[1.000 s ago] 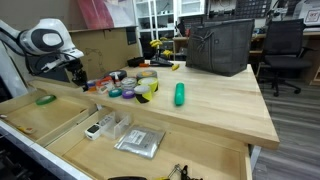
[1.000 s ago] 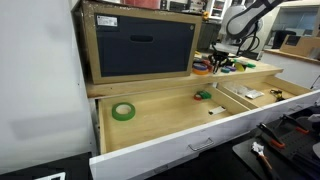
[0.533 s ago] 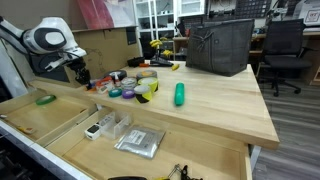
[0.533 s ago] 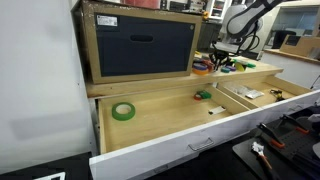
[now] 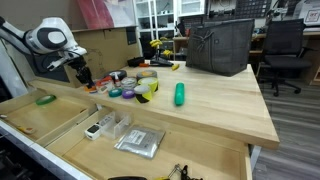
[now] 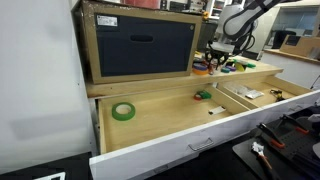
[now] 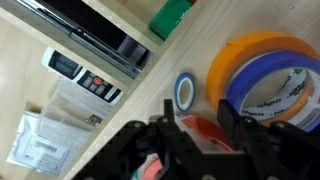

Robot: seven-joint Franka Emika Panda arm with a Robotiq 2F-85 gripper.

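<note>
Beside tool (image 7: 200,135), blue tape roll (image 7: 288,92): white label print too blurred.

Count, wrist view. Tape rolls: more than three, among them one orange roll (image 7: 250,42), one blue-violet roll (image 7: 288,98) and one small blue roll (image 7: 185,92). Green block (image 7: 170,18): one. Calculator (image 7: 85,75): one. Clear bag (image 7: 45,140): one.

Exterior views. Green cylinder (image 5: 180,94) on the bench (image 5: 220,112): one. Dark basket (image 5: 220,45): one. Green tape roll (image 6: 123,111) in the drawer (image 6: 170,135): one. Rolls in the bench cluster: several.
</note>
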